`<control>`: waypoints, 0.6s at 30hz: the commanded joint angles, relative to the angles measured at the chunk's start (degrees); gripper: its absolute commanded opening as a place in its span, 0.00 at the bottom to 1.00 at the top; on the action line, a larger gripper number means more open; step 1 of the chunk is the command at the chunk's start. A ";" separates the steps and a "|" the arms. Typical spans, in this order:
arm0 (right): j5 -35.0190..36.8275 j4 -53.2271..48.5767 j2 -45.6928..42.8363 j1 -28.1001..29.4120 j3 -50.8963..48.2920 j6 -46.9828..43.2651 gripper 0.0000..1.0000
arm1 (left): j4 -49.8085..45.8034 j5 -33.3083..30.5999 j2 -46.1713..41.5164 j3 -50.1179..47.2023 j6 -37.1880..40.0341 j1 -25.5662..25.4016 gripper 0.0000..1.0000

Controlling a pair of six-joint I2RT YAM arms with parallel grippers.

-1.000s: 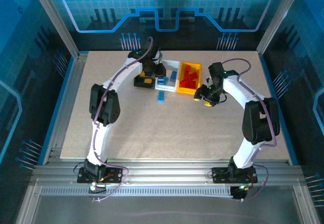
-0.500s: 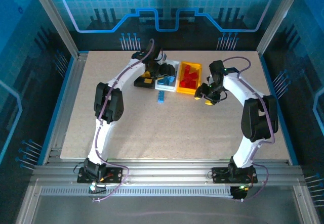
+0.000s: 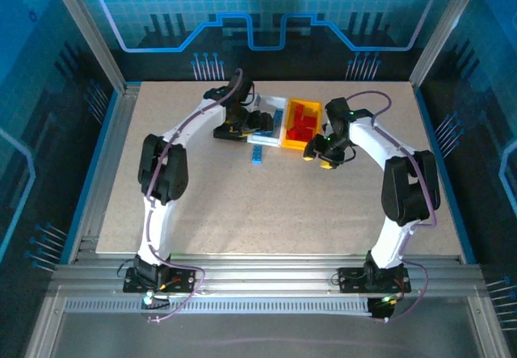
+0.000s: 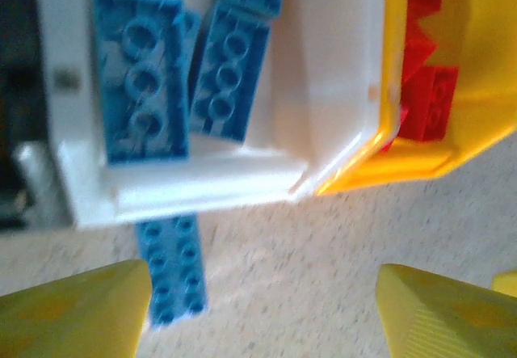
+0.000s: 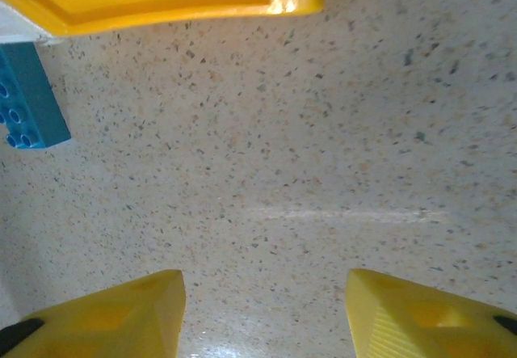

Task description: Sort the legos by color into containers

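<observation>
Loose blue brick [image 4: 171,269] lies on the table, just near of the white bin [image 4: 323,91]. Left gripper [image 4: 262,293] is wide open and empty, sitting right of the brick. Best bet: shift left, centre, descend, pinch its narrow sides. Right gripper [image 5: 262,293] is also open and empty. Left wrist view resolves sorted blue bricks [image 4: 141,75] in the bin; top view gives arm spacing.
</observation>
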 commanded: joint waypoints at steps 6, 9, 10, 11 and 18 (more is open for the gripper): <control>-0.81 2.77 -0.97 4.17 -3.68 4.31 0.56 | -0.38 -7.11 -15.40 -18.15 5.72 -1.69 0.75; -0.39 3.01 -0.79 5.55 -3.60 5.17 0.56 | 0.51 -8.53 -16.72 -21.79 4.88 -2.26 0.75; -0.16 2.88 -0.80 5.96 -3.39 5.39 0.56 | 0.95 -8.95 -16.87 -22.71 4.65 -2.58 0.75; -0.02 2.75 -0.79 6.32 -3.21 5.47 0.56 | 1.24 -9.38 -16.78 -23.10 4.44 -2.94 0.75; 1.49 1.08 -1.39 7.55 -2.19 5.58 0.56 | 1.96 -9.91 -11.54 -22.45 4.17 -5.35 0.74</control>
